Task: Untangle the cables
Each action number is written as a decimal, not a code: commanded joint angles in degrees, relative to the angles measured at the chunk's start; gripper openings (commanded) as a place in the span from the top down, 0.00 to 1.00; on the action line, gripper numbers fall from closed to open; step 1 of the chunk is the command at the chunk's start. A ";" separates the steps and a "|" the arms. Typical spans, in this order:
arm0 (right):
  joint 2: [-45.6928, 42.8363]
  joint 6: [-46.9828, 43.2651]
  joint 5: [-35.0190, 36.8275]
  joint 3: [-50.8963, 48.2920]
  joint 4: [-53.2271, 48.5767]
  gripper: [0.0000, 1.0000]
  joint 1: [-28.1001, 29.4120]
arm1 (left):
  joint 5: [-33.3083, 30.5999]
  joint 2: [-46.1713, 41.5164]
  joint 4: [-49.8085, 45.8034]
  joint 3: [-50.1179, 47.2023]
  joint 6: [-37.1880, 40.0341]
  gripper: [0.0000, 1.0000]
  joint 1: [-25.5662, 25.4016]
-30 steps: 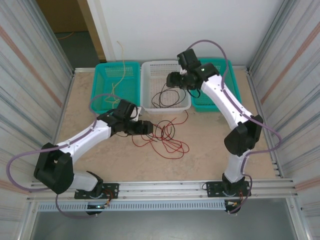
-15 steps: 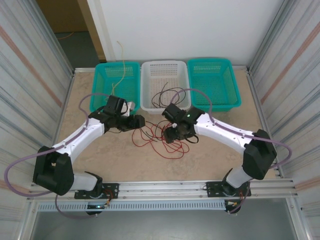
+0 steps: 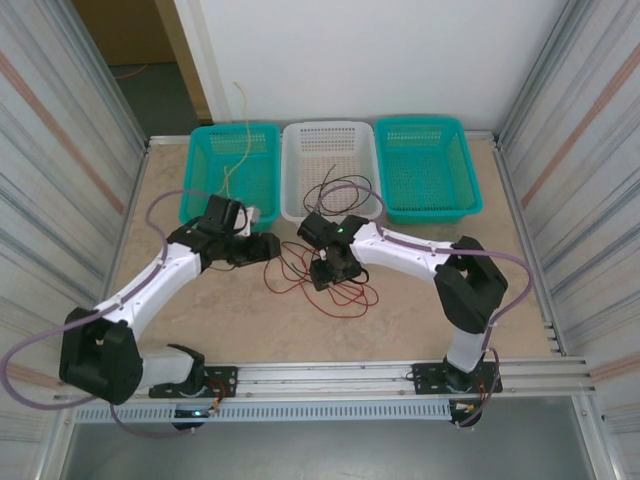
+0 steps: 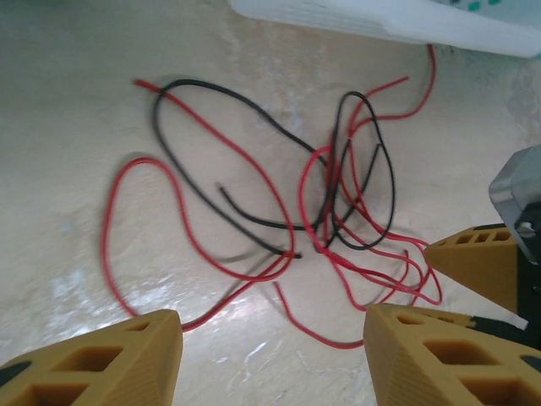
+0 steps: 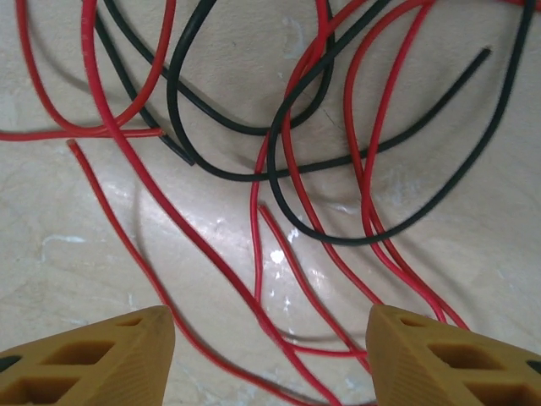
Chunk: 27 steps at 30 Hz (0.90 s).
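Note:
A tangle of red and black cables (image 3: pixel 335 285) lies on the table in front of the white basket. More black cable (image 3: pixel 335 190) sits in that basket, and a pale yellow cable (image 3: pixel 236 150) hangs into the left teal basket. My left gripper (image 3: pixel 268 247) hovers open at the tangle's left edge, and its wrist view shows the red and black loops (image 4: pixel 279 194) ahead of the open left gripper (image 4: pixel 270 364). My right gripper (image 3: pixel 325 272) is low over the tangle and open. Several red strands (image 5: pixel 254 279) run on the table between the right gripper's (image 5: pixel 270 359) spread fingers.
Three baskets line the back: teal (image 3: pixel 205 165), white (image 3: pixel 300 165), teal (image 3: pixel 430 165). Corrugated walls close both sides. The right gripper's yellow finger (image 4: pixel 482 262) shows at the right edge of the left wrist view, close to the left gripper.
The right arm swung from above the white basket down onto the tangle. The left gripper drew back a little to the left. Both pairs of jaws narrowed somewhat.

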 commanded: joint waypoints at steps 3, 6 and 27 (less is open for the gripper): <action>1.53 -0.43 -0.17 1.38 -1.27 0.46 0.29 | -4.13 -5.06 -3.81 -4.17 0.01 0.42 4.27; 2.16 -0.52 -0.69 1.51 -1.19 0.49 0.17 | -4.72 -6.19 -3.89 -6.13 -0.56 0.42 6.68; -3.91 -1.18 0.18 -4.03 5.06 1.00 1.71 | -11.89 5.39 5.82 -6.48 -5.46 0.53 10.62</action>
